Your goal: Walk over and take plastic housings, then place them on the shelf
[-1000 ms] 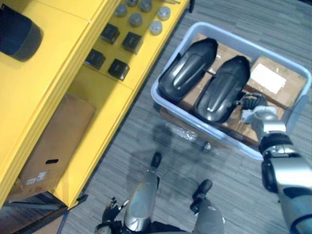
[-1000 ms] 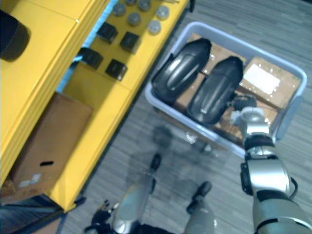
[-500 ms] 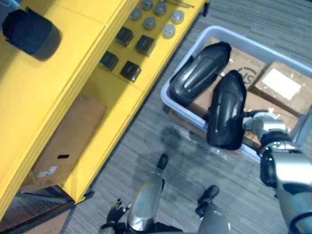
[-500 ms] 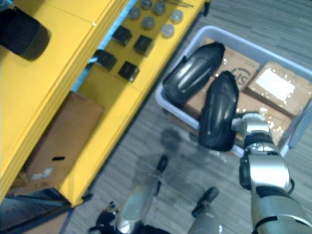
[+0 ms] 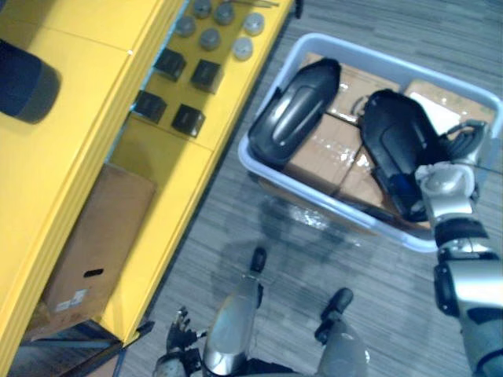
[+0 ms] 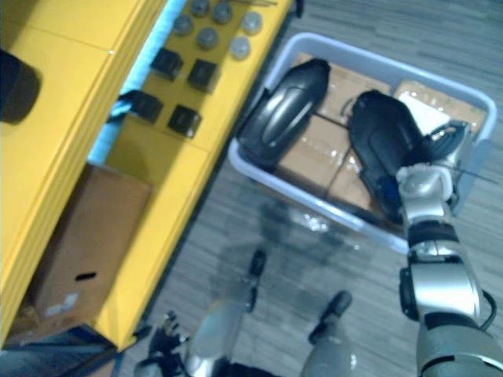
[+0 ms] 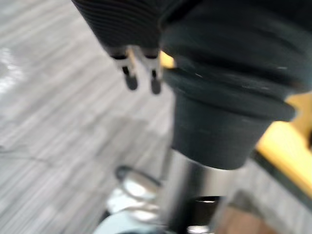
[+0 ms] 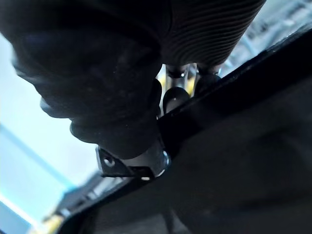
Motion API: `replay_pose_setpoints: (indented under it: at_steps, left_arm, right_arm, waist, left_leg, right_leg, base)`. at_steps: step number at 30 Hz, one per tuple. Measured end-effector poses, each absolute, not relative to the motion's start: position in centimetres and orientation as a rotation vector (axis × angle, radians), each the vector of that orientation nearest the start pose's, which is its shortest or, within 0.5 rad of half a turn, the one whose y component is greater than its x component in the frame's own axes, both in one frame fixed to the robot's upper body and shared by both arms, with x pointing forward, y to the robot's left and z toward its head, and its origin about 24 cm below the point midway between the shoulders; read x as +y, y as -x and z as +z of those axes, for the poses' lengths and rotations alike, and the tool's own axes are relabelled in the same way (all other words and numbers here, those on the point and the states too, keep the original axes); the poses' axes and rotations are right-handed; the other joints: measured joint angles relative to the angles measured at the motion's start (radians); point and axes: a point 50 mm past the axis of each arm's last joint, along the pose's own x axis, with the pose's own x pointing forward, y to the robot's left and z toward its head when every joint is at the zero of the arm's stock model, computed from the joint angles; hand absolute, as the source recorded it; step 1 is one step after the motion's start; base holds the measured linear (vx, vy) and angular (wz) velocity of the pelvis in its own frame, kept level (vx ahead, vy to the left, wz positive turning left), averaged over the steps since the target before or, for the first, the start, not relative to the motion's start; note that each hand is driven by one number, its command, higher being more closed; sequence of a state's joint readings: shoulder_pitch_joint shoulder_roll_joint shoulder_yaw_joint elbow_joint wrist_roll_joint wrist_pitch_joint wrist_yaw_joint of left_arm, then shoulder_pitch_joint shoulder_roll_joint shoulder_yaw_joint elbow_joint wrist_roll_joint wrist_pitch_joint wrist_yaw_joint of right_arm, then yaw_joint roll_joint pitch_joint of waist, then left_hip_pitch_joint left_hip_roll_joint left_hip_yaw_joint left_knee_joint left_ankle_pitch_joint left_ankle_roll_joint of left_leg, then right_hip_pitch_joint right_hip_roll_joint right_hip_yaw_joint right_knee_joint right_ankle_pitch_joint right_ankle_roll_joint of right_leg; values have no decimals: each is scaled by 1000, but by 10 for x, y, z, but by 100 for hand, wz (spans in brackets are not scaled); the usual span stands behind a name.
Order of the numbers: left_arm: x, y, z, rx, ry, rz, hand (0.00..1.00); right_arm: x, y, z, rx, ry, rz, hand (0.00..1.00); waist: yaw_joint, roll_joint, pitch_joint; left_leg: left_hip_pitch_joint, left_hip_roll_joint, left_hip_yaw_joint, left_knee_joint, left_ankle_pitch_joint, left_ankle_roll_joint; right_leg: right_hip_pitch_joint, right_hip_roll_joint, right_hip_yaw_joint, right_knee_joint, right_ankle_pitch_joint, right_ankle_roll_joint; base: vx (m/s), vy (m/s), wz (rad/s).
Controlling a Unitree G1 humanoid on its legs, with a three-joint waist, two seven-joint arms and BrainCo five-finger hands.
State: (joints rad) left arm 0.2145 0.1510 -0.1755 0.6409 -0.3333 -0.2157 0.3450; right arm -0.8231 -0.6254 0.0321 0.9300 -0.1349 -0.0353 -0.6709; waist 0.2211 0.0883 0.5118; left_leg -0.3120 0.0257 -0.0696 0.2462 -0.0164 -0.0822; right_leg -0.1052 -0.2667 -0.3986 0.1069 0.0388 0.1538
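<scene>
The right arm reaches forward from the lower right, and the right robot hand (image 5: 458, 149) is curled round the edge of a housing (image 5: 393, 137). The left robot hand (image 5: 179, 339) hangs low at the side, fingers (image 7: 130, 78) straight and loose.

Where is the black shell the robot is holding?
In the eye views, the held housing is in the right hand, above the tub, right of the other housing.

Pale bin (image 5: 330, 204) w/ brown cartons (image 5: 318, 149) inside; small black blocks (image 5: 206, 76) & grey discs (image 5: 210, 38) nearby
</scene>
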Motion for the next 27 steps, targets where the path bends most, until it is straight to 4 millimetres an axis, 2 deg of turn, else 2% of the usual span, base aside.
replay_pose_setpoints:
  at_steps: [2,4,5,7,8,10,13,15,22,23,27]
  left_arm:
    - [196,-139,-106,616,-52,443,0]
    - [199,-164,-81,468,-144,487,0]
    - [201,-169,-75,433,-165,501,0]
    - [206,-185,-56,339,-218,544,0]
    - [206,-189,-52,325,-230,545,0]
    - [203,-200,-42,283,-231,533,0]
    - [197,-209,-26,217,-180,480,0]
    - [188,-214,-19,191,-100,406,0]
    - [133,-241,9,111,112,72,0]
    - [119,-249,15,113,154,9,0]
    - [105,-258,22,124,229,-47,0]
  right_arm:
    - [-315,-355,162,-180,661,-890,100]
    - [-296,-352,150,-220,622,-874,100]
    - [-290,-351,146,-227,616,-868,100]
    - [-266,-349,132,-266,615,-821,100]
    - [-261,-348,129,-271,610,-814,100]
    - [-246,-342,114,-267,599,-799,100]
    - [-233,-336,104,-270,585,-791,100]
    - [-224,-334,101,-283,569,-780,100]
    - [-194,-331,117,-416,540,-726,100]
    - [-184,-328,120,-443,508,-724,100]
    - [-161,-320,130,-522,445,-677,100]
  waist:
    - [-6,-11,6]
    - [-20,-35,9]
    - [-22,-44,4]
    - [-36,-81,-16]
    - [-42,-88,-20]
    - [-52,-122,-59]
    - [-60,-146,-111]
    - [-65,-151,-163]
    - [-73,-140,-226]
    - [-73,-141,-232]
    - [-80,-156,-249]
  left_leg:
    - [21,4,0,-16,0,0]
    - [69,11,10,-70,17,-10]
    - [79,14,17,-85,24,-12]
    - [122,26,27,-148,47,-21]
    - [131,28,27,-159,50,-23]
    - [161,36,32,-195,58,-30]
    - [187,40,35,-205,60,-32]
    - [196,39,45,-206,60,-32]
    - [225,43,53,-209,60,-33]
    - [235,48,60,-221,59,-33]
    - [262,59,89,-254,61,-35]
  right_leg:
    - [15,4,-1,-4,-2,-3]
    - [40,11,0,-17,-4,-6]
    - [41,13,3,-19,-6,-8]
    - [52,24,13,-32,-7,-10]
    - [57,26,12,-33,-8,-11]
    - [67,35,12,-41,-8,-13]
    - [98,39,7,-57,-8,-12]
    - [112,39,-1,-66,-6,-10]
    - [144,44,-1,-82,-5,-10]
    - [144,49,4,-81,-5,-11]
    - [140,58,27,-90,4,-21]
  base:
    - [1,-19,-1]
    - [6,-51,-9]
    - [24,-53,-19]
    - [69,-77,-16]
    - [95,-91,-10]
    - [101,-73,-9]
    - [91,-47,1]
    - [91,-34,0]
    - [-29,-14,-3]
    - [-87,-12,-11]
    - [-81,-11,-21]
